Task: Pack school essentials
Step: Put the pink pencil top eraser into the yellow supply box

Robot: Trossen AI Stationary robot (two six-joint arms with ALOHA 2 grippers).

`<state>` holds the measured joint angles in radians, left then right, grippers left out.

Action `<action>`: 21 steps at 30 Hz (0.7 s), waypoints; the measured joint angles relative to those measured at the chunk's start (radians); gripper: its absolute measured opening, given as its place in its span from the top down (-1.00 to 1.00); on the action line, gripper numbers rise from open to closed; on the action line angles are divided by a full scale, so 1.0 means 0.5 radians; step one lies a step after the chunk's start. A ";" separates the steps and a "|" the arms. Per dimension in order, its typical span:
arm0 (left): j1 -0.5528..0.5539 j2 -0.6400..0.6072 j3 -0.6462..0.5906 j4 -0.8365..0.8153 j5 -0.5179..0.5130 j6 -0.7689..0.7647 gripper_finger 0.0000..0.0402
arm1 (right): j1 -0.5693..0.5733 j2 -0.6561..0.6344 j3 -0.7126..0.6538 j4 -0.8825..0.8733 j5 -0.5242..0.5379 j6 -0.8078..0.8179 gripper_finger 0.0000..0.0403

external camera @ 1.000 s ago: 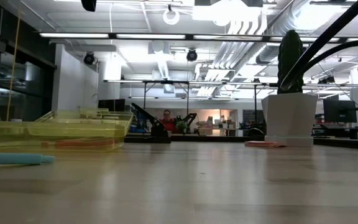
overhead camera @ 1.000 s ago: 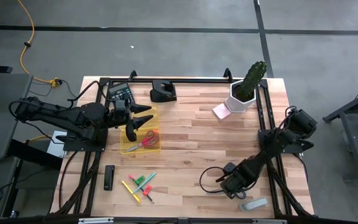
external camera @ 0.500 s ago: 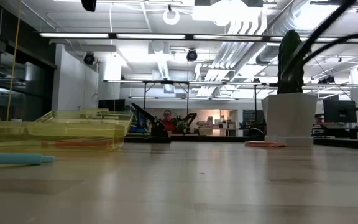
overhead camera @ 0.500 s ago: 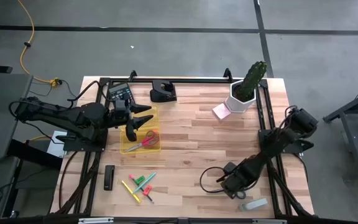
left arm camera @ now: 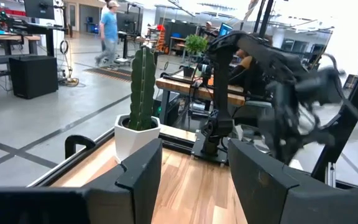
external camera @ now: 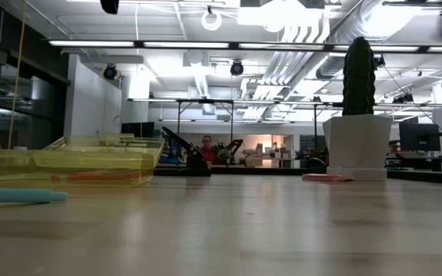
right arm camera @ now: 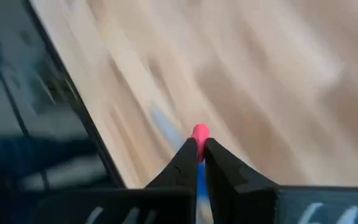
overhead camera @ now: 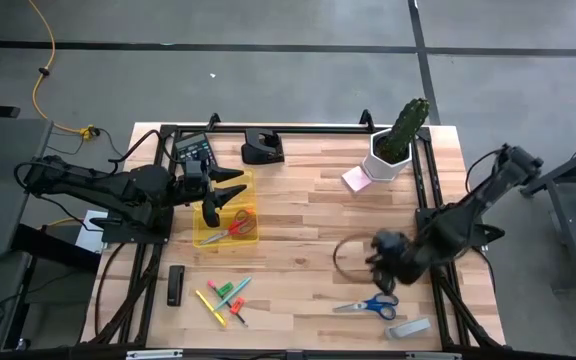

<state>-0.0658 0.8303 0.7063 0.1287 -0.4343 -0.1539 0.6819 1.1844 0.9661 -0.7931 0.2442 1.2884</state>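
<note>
- Right claw is seen raised above the table near its right side, blurred in the high view; fingers are pinched closed on a small thin item with a pink tip; what the item is cannot be told.
- Blue-handled scissors are laid flat on the table just in front of the right claw, apart from it.
- A grey flat item is seen near the table's front edge, beside the scissors.
- Left claw is held open and empty over the yellow tray at the table's left.
- Red-handled scissors are lying inside the tray.
- Pens in green, red and yellow are scattered on the table in front of the tray.
- Pink note pad is placed beside the white pot of the cactus, at the back right.
</note>
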 joint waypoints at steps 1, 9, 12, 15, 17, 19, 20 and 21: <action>0.000 -0.001 0.000 0.000 0.000 0.000 0.14 | -0.029 -0.051 0.000 0.027 0.109 -0.062 1.00; -0.001 0.000 0.000 0.005 0.010 0.001 0.14 | -0.491 -0.150 0.000 0.524 0.368 -0.997 1.00; -0.001 -0.001 0.000 0.008 0.022 -0.005 0.14 | -0.699 -0.131 0.000 0.865 0.314 -1.383 1.00; -0.001 -0.001 0.000 0.018 0.033 -0.009 0.14 | -0.895 -0.117 0.001 1.180 0.147 -1.682 1.00; -0.002 -0.001 0.000 0.026 0.056 -0.042 0.14 | -1.006 -0.114 0.001 1.330 0.024 -1.834 1.00; -0.002 -0.001 0.000 0.043 0.078 -0.072 0.14 | -1.103 -0.102 0.003 1.484 -0.080 -1.962 1.00; -0.002 0.000 0.000 0.059 0.096 -0.091 0.14 | -1.141 -0.100 0.003 1.525 -0.137 -2.020 1.00; -0.002 0.000 0.000 0.078 0.120 -0.105 0.14 | -1.175 -0.099 0.003 1.579 -0.197 -2.074 1.00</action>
<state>-0.0666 0.8303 0.7063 0.1679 -0.3745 -0.2065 0.0945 1.1350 0.9676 -0.0034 0.1457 0.2512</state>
